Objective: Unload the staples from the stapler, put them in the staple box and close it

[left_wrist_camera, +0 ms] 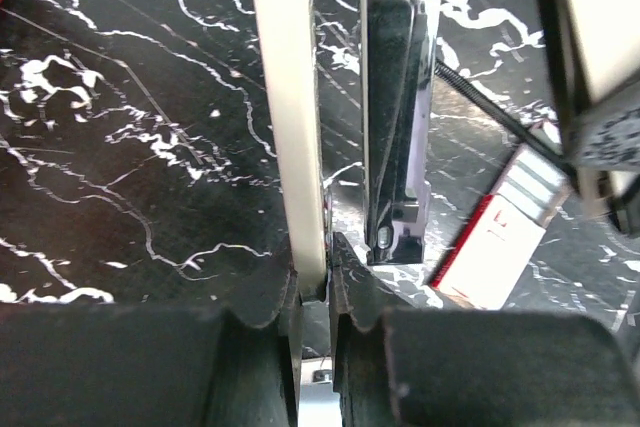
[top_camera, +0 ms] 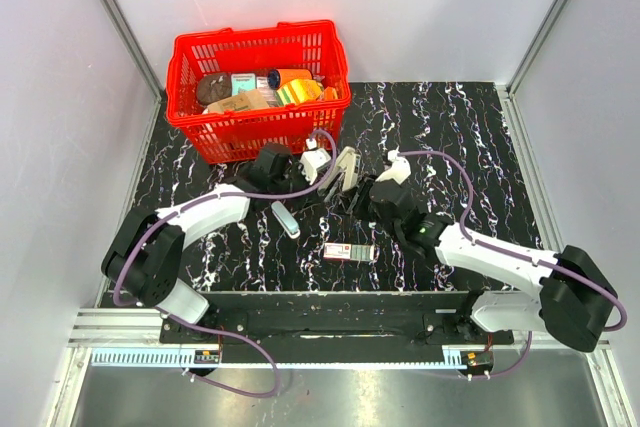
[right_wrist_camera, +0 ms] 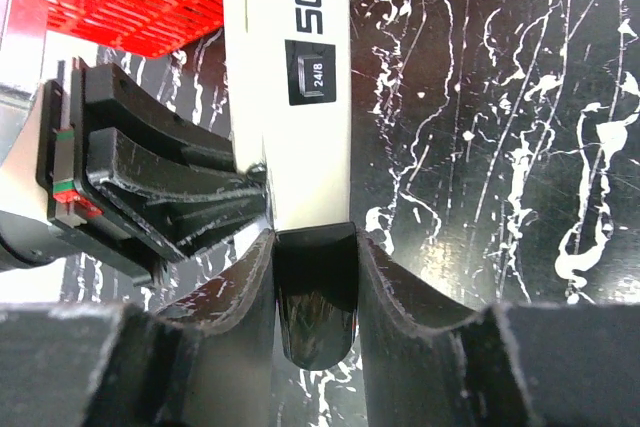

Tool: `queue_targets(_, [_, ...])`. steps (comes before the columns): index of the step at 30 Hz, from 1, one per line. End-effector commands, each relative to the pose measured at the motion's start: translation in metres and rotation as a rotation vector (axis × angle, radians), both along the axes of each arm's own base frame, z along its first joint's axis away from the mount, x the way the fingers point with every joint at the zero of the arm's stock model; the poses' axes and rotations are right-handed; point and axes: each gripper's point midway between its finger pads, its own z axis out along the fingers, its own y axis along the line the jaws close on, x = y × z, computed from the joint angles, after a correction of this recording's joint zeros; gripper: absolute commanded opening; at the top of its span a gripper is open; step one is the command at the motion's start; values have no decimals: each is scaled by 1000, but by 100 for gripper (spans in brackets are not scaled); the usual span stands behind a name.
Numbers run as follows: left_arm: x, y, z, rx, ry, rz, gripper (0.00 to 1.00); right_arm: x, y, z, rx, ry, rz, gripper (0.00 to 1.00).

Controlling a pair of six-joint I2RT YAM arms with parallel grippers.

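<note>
The left fingers pinch the stapler by its lid; the right fingers clamp its black end; a hard pull could slip that thin lid free.

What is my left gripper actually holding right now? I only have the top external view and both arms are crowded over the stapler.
Observer: The left wrist view shows the left gripper shut on the thin cream cover of the stapler, seen edge on.
Operator: Is the magazine exposed?
Observer: Yes. The metal magazine stands beside the cover, with table showing between them. I cannot tell whether staples are in it.
Operator: And my right side?
Observer: The right wrist view shows the right gripper clamped on the stapler's black end. A label on the cream body above it reads 24/8.
</note>
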Motion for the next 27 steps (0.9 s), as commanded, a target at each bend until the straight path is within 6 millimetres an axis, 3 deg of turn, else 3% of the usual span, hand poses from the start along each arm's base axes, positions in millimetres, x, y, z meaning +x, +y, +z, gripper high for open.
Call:
queue_targets(1, [41,19,25,78,-270,78,0,10,-29,0,-130,-39,-46,0])
queue_targets(8, [69,40,34,189,-444,154,0,15,-45,-7,-286,-42,23,0])
queue_targets(15, [95,67,24,398,-614,202,0,11,-56,-21,-393,-14,90,0])
queue_targets(27, [106,77,20,565,-850,236,0,-6,-81,-31,-418,14,61,0])
